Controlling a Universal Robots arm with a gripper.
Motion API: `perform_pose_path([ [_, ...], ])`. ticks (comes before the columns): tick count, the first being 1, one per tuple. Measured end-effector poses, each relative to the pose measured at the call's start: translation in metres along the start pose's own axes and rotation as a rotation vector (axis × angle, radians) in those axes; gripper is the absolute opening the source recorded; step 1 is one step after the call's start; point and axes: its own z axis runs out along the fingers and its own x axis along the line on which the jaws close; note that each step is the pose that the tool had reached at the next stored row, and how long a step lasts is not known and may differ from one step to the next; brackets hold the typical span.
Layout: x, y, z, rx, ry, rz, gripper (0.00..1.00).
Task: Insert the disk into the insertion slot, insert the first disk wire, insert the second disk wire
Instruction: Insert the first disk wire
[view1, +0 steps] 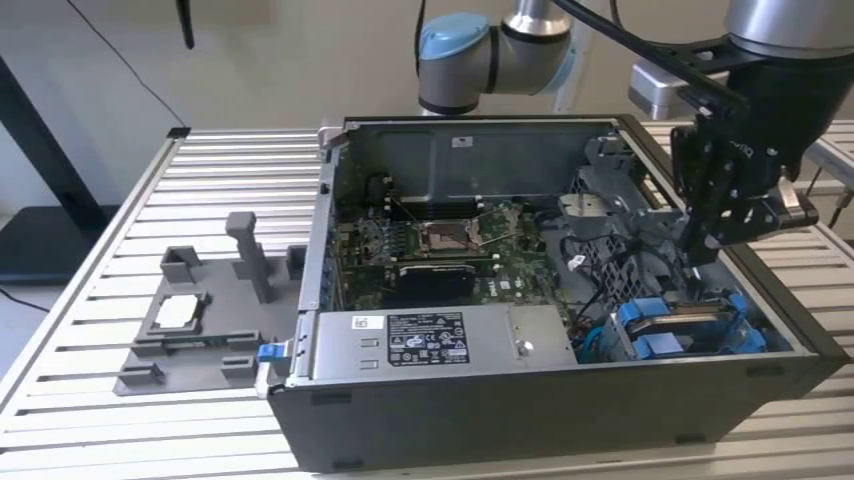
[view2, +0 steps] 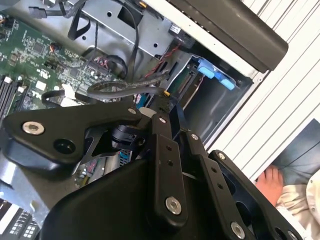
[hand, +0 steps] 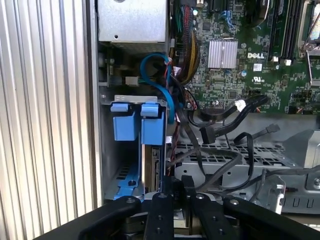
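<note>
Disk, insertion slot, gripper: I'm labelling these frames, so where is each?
disk (hand: 152, 127): first wrist view, on its blue carrier tab.
insertion slot (hand: 106, 150): first wrist view, on the cage's grey side wall.
gripper (view1: 703, 258): exterior view, at its tip.

Exterior view high above case (view1: 534, 420); both wrist views close inside (insertion slot (hand: 135, 99) (view2: 210, 105) shared).

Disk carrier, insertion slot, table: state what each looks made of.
Disk carrier: bright blue, smooth, with moulded tabs, so likely plastic. Insertion slot: dull grey folded sheet, probably bare steel. Table: pale ribbed slats with a soft sheen, seemingly aluminium profile, though the look alone leaves the metal open.
</note>
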Motion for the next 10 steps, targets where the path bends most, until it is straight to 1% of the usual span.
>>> perform_pose_path([
  [3, 0.0031, -0.0035, 0.0016, -0.0259, -0.0004, -0.001, 0.19],
  [5, 0.0051, -0.0057, 0.0028, -0.0392, -0.0005, -0.001, 0.19],
  [6, 0.0061, -0.0066, 0.0035, -0.0436, -0.0006, -0.001, 0.19],
  [7, 0.0069, -0.0073, 0.0043, -0.046, -0.0006, -0.001, 0.19],
  [10, 0.0081, -0.0075, 0.0063, -0.0467, 0.0001, 0.008, 0.19],
])
